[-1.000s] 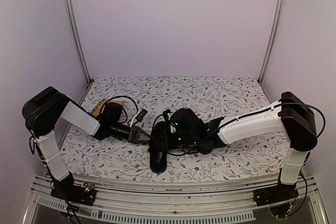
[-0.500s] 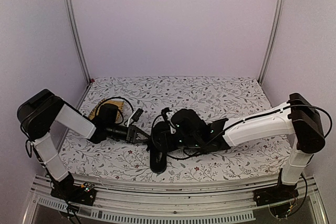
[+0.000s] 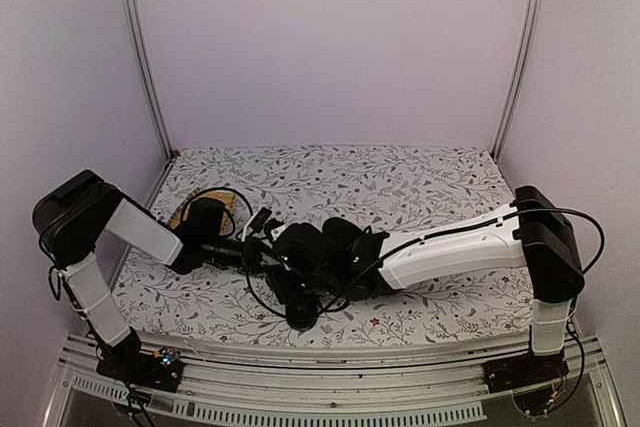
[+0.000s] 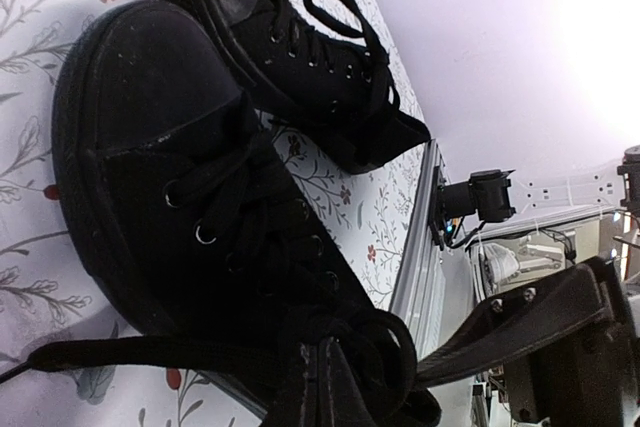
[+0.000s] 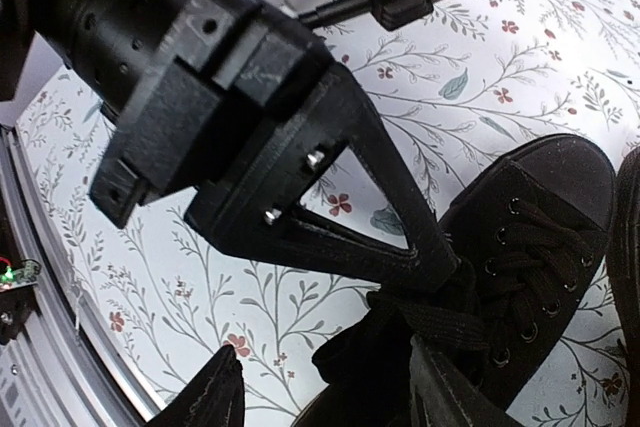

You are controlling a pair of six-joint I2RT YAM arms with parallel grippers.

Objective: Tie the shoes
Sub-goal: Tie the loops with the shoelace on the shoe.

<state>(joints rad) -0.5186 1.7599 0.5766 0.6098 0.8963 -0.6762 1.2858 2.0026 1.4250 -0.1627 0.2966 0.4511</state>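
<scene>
I have the left hand (image 5: 437,265) clamped fully shut. Its long black fingers (image 5: 385,187) meet in a point right at the lacing of the nearer small black canvas shoe (image 5: 540,217), and they pinch a thin black lace (image 4: 150,352) there. From the left wrist camera, that lace runs out flat across the white floral-printed surface (image 3: 420,177), away from the shoe's tongue.

The right hand (image 5: 330,397) is partly open. Its 2 fingers (image 5: 215,392) stand apart on either side of the shoe's dark collar, and I cannot see them gripping anything. The 2 hands sit just beside each other over this same shoe.

The 2 shoes lie side by side near the front-middle of the surface, toes pointing roughly the same way. The second black canvas shoe (image 4: 300,57) has its laces loose, with 1 loop standing up over the eyelets. In the top view most of both shoes is hidden under the right arm — the dark end of 1 shoe (image 3: 300,309) shows toward the near edge. A yellow woven mat (image 3: 186,209) peeks out behind the left arm.
</scene>
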